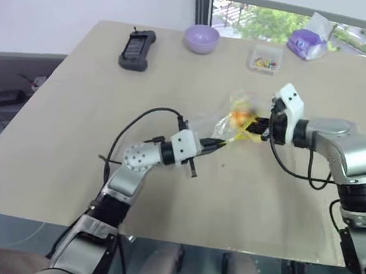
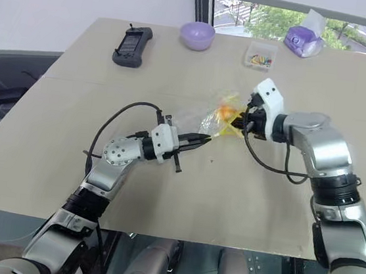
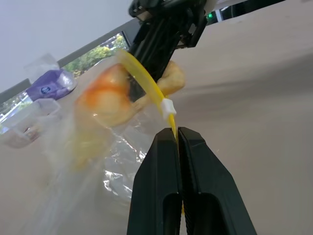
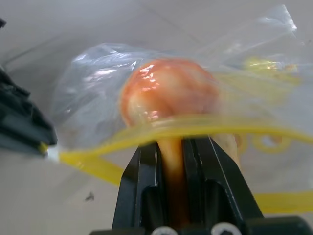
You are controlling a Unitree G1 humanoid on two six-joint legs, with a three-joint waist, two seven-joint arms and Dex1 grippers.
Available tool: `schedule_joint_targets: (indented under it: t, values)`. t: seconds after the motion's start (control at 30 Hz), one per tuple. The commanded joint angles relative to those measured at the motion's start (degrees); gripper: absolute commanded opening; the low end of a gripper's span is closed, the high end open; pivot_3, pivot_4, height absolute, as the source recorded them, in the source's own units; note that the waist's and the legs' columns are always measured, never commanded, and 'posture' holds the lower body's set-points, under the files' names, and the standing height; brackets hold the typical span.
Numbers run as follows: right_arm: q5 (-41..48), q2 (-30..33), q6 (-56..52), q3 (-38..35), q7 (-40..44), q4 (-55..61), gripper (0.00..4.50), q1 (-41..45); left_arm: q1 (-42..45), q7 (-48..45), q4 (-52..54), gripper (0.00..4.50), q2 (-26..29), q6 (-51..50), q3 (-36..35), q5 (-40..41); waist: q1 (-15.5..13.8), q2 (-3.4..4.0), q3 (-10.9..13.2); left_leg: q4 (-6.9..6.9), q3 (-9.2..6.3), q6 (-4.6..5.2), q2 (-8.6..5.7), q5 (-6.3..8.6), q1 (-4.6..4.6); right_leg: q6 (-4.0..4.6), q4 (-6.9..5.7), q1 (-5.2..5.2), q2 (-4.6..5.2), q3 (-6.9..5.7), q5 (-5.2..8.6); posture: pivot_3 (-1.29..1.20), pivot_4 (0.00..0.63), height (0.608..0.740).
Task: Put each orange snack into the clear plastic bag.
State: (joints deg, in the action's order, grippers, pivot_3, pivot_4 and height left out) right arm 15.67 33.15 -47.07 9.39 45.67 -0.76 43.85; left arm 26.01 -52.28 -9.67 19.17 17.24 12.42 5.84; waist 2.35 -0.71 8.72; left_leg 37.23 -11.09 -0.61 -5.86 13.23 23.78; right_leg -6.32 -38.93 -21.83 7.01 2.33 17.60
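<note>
Holding the zip strip (image 3: 146,83) pinched in left fingers (image 3: 156,186); right fingers (image 4: 142,196), gripping the orange snack (image 4: 166,98), should push deeper inside the clear plastic bag (image 4: 93,83) before letting go.

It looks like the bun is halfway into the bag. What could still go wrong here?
The left gripper pinches only the thin yellow zip strip of the clear plastic bag; it might slip out and the mouth could close. The right gripper grips the orange snack by a narrow edge, so it could tear or drop outside.
</note>
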Motion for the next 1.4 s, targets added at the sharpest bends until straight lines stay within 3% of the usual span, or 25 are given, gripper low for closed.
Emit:
schedule_joint_targets:
  t: [0.03,0.1,0.2,0.4,0.7,1.03,1.4]
  values:
    - [-0.2,-1.3,1.4,-2.0,-2.3,1.0,0.17,0.0,0.7,-0.7,1.1,0.0,-0.5,0.6,0.0,1.7,0.0,0.0,0.0,0.0,0.0,0.0,0.0,0.0,0.0,0.0,0.0,0.0,0.0,0.0,0.0,0.0,0.15,0.74]
    - [2.2,-3.7,-0.2,-3.4,-2.7,2.9,0.17,-0.6,0.7,-1.1,1.5,0.0,-0.9,0.0,0.1,2.6,0.2,0.0,0.0,-0.01,-0.01,0.0,0.01,0.0,0.01,0.0,0.0,-0.01,-0.01,0.0,0.0,0.0,0.15,0.74]
    - [-1.4,-4.5,2.1,-2.5,-6.2,0.6,0.17,-1.3,0.9,-1.6,2.1,0.0,-1.6,-0.8,0.3,3.4,0.2,0.01,0.0,-0.03,0.01,0.0,0.03,0.0,0.0,0.0,0.0,-0.03,-0.02,0.03,0.0,0.0,0.15,0.74]
    - [3.9,-10.1,-1.9,-6.9,-8.9,3.8,0.17,-2.3,1.2,-2.5,2.1,0.0,-1.9,-1.6,0.6,4.1,0.2,0.01,0.0,0.0,-0.01,-0.01,0.01,0.0,0.0,0.0,-0.04,-0.02,-0.02,0.02,0.0,0.0,0.15,0.74]
    - [7.2,-9.1,-5.9,-7.8,-8.1,8.8,3.65,-3.8,2.3,-1.9,0.4,0.0,-2.6,-1.4,0.1,3.9,0.1,0.01,0.0,0.0,-0.02,-0.01,0.01,0.0,0.0,0.0,-0.03,-0.02,-0.02,0.01,0.0,0.0,0.15,0.74]
    - [12.4,-1.9,-8.9,-13.1,-4.8,11.1,3.65,-6.8,3.6,1.7,-2.2,0.0,-3.9,-2.0,-2.1,3.9,0.1,0.01,0.0,0.0,0.0,0.0,0.0,0.0,0.0,0.0,-0.03,-0.01,-0.02,0.01,0.0,0.0,0.15,0.74]
    - [7.8,11.5,6.6,-13.2,4.8,8.5,3.65,-12.7,3.6,2.9,-2.3,0.0,-4.2,-3.1,-3.1,4.7,0.0,0.0,0.0,0.02,0.03,0.0,0.0,0.0,0.0,0.0,-0.01,0.01,-0.01,0.01,0.0,0.0,0.15,0.74]
